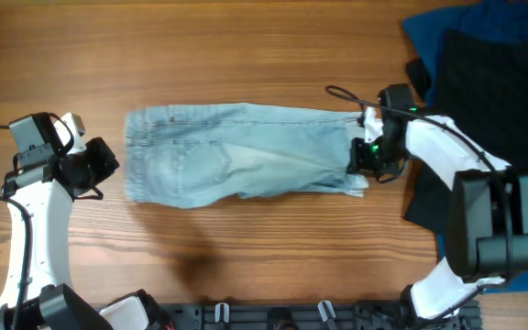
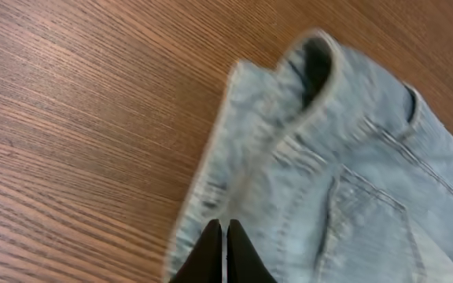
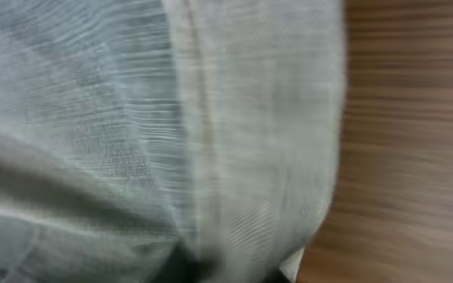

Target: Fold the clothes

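Note:
The light blue denim shorts lie flat across the middle of the wooden table, waistband to the left and leg hems to the right. My left gripper sits just off the waistband edge. In the left wrist view its black fingers are shut together over the waistband of the shorts. My right gripper is at the hem end. In the blurred right wrist view the denim fills most of the frame and covers the fingers, which look closed on the hem.
A large black garment lies at the right edge on top of a dark blue cloth, just behind my right arm. Bare wood surrounds the shorts.

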